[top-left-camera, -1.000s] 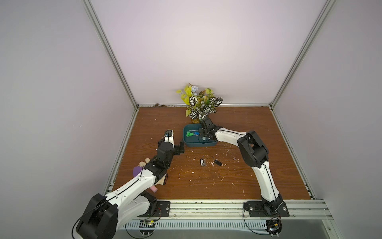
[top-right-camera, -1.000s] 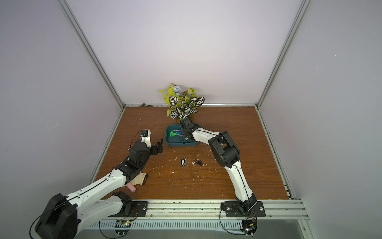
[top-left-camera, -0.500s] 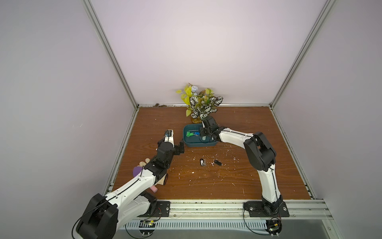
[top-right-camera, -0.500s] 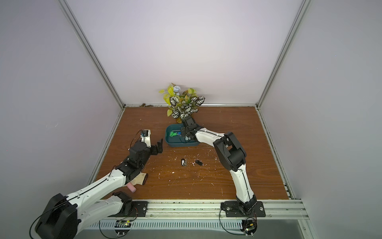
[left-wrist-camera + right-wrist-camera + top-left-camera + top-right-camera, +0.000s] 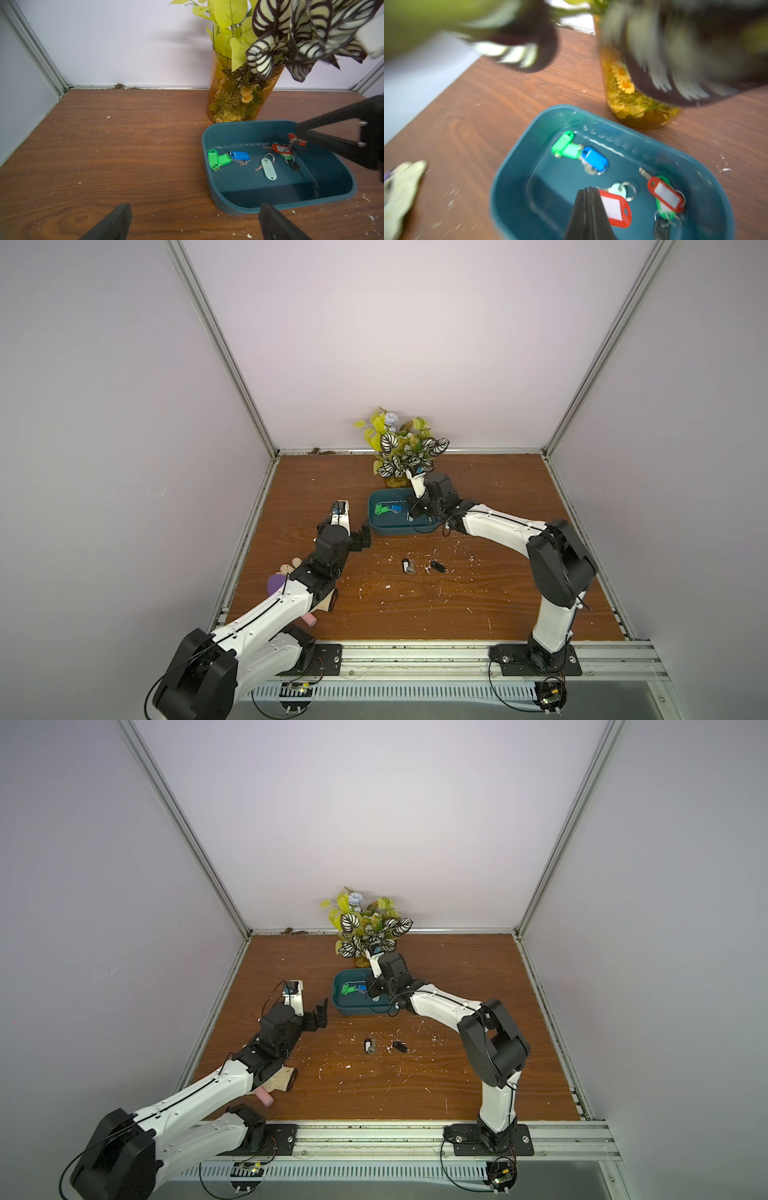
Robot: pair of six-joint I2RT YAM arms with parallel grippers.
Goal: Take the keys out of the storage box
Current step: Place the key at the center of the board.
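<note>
Over the storage box, the right gripper hides its pinch point; jaws pressed together on a red-tagged key; left gripper gapes wide, holding nothing.

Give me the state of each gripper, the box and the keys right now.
right gripper, shut on the red-tagged key, above the storage box.
left gripper, open and empty, beside the storage box.
storage box, upright on the table, several keys inside.
two dark-tagged keys, out, lying on the table.
plant, upright behind the storage box.
</note>
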